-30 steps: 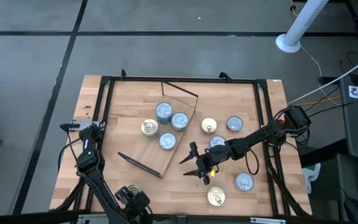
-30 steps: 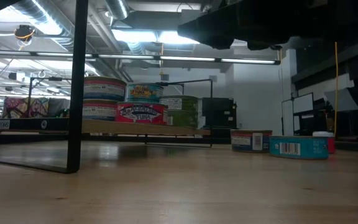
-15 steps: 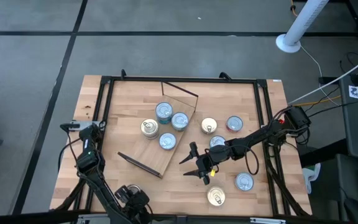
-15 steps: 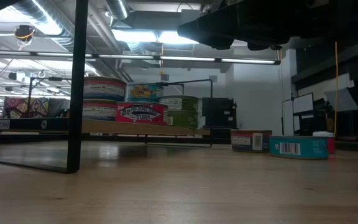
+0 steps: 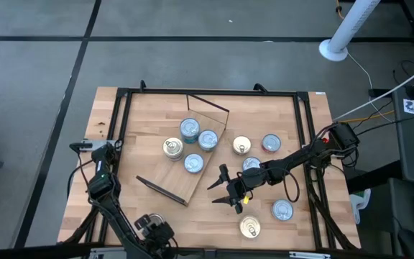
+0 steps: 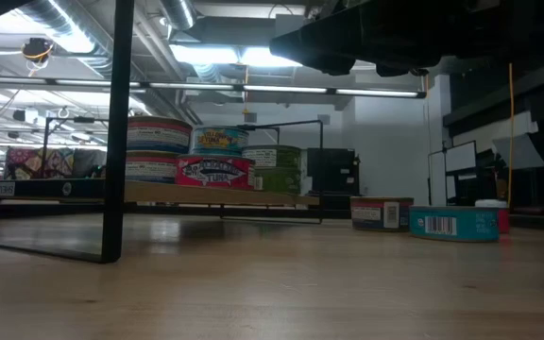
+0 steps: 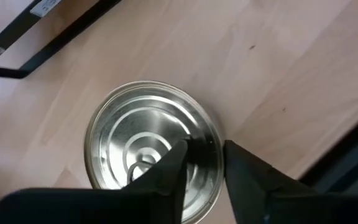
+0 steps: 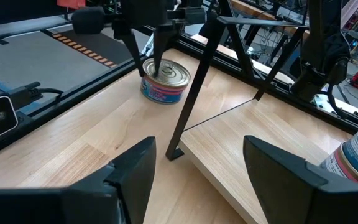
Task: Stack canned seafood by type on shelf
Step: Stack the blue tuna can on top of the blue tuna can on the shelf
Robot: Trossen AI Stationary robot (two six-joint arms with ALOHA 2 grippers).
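Bench [image 5: 264, 115]: slatted wood top, dark frame round its edge.
Shelf [image 5: 165, 173]: plywood board lying askew at 9 o'clock of bench centre, thin dark bars at its corners.
Cans on shelf: four tops seen from above, two silver [image 5: 190, 129] [image 5: 208, 139] at the 12 o'clock end, one gold [image 5: 172, 148] at 9 o'clock, one silver [image 5: 193, 163] at 5 o'clock.
Loose cans: five on the bench from 3 to 5 o'clock of the shelf, gold-lidded [image 5: 241, 146], red-sided [image 5: 270, 143], silver [image 5: 282, 210], gold [image 5: 249, 227], and one [image 5: 252, 162] partly under the right arm.
Lone can [image 7: 120, 140]: silver lid, on the bench at its 7 o'clock corner.
Left gripper [image 7: 204, 152]: straight above the lone can; jaws nearly shut; cannot tell whether they are moving.
Right gripper [image 5: 220, 191]: at 5 o'clock of bench centre, beside the shelf; jaws spread, nothing between them.
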